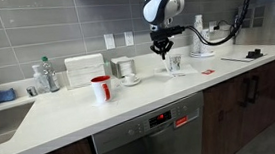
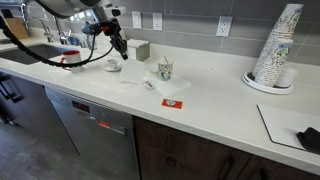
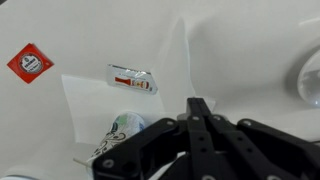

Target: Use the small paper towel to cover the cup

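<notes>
The cup [image 2: 165, 69] is standing upright with its top showing open. It's a small pale handleless thing with a greenish print, sitting on a flat white sheet [image 2: 176, 80], nearer the counter's [image 2: 220, 100] back edge than the front. The small paper towel is hanging from my closed gripper.

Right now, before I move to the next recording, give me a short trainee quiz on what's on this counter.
1. True or false: the red mug stands upright on the counter.
2. The cup stands on: A) a saucer, B) a white sheet, C) a cutting board.
3. Fill in: the square packet in the wrist view is coloured ___.
Key: 1 true; 2 B; 3 red.
</notes>
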### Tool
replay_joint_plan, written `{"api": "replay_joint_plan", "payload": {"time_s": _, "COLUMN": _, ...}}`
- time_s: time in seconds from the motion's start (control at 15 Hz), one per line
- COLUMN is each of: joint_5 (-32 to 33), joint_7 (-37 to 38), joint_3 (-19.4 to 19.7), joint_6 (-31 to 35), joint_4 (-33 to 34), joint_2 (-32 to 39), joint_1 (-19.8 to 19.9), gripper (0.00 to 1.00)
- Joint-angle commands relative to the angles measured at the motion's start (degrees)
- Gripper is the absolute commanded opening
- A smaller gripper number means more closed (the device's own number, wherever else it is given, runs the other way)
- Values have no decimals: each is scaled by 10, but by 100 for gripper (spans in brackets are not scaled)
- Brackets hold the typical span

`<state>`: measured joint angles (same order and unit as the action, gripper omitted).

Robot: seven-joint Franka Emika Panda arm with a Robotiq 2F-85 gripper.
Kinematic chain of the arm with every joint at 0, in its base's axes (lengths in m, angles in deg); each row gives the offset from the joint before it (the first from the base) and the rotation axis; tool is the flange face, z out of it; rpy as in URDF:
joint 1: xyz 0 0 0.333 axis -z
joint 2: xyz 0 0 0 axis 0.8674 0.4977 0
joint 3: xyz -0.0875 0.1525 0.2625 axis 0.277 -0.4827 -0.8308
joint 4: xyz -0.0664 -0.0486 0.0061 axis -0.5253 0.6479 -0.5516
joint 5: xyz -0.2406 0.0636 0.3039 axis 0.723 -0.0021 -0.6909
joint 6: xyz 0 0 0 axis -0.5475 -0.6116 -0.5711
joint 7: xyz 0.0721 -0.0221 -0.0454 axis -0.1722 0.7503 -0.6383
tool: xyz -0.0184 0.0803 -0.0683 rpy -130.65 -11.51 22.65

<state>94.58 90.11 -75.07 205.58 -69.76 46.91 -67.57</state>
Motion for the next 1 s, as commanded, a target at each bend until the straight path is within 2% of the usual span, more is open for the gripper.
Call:
{"api": "replay_joint_plan", "payload": {"time_s": 0.0, "joint_5": 3, "joint_7": 1, "joint_3": -10, "joint_6": -1, "joint_4": 0, "joint_2": 0, "joint_1": 10, "gripper": 1}}
{"api": "replay_joint_plan", "payload": {"time_s": 0.53, "joint_5": -4, "joint_7": 4, "joint_3": -8, "joint_6": 52, "joint_4": 3, "joint_2": -58, "joint_1": 30, "gripper": 0}}
{"api": "replay_joint_plan", "payload": {"time_s": 0.93, "joint_5": 11, "joint_7": 41, "joint_3": -7, "joint_6": 49, "joint_4": 32, "joint_2": -89, "joint_1": 54, "gripper": 0}}
